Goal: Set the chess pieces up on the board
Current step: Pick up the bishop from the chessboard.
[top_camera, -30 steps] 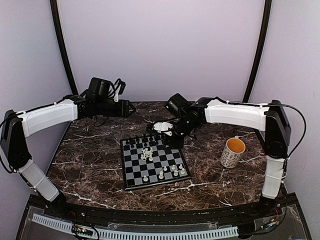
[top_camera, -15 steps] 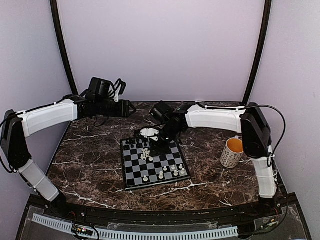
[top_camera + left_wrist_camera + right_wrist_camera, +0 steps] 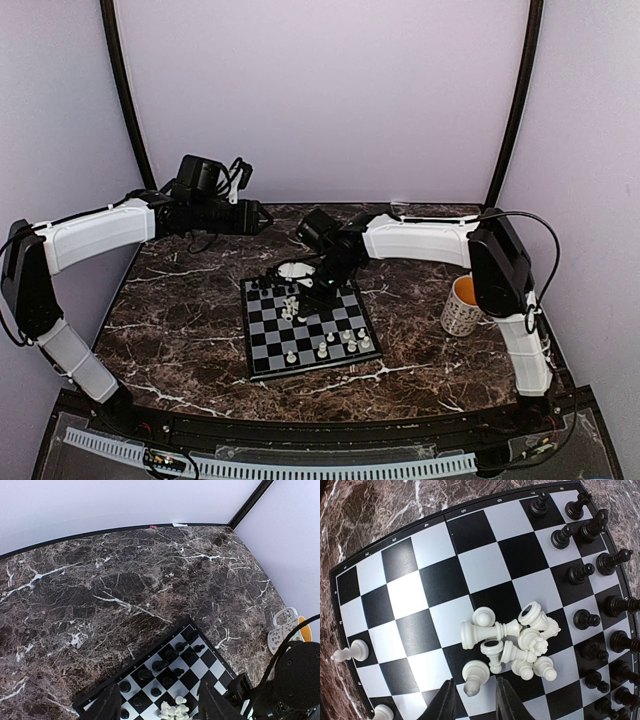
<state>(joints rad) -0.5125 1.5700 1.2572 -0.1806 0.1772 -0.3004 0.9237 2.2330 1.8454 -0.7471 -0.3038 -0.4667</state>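
Observation:
The board (image 3: 262, 338) lies at the table's middle. Black chess pieces (image 3: 590, 570) stand in two rows along its far side. A heap of fallen white pieces (image 3: 520, 640) lies near its middle, and a few white ones (image 3: 345, 343) stand on the near side. My right gripper (image 3: 474, 690) hangs low over the board, open with the jaws narrow, on either side of a standing white pawn (image 3: 475, 670) beside the heap. A gap shows on each side of that pawn. My left gripper (image 3: 160, 702) is open and holds nothing, high above the board's far left corner.
A patterned mug (image 3: 465, 305) with an orange inside stands on the marble table (image 3: 170, 330) to the right of the board. The table's back edge meets the wall (image 3: 125, 500). Black poles (image 3: 122, 90) stand at both back corners.
My right arm has swung left from the board's far right corner to over the white heap, and its jaws have narrowed round the pawn. The left arm has not moved.

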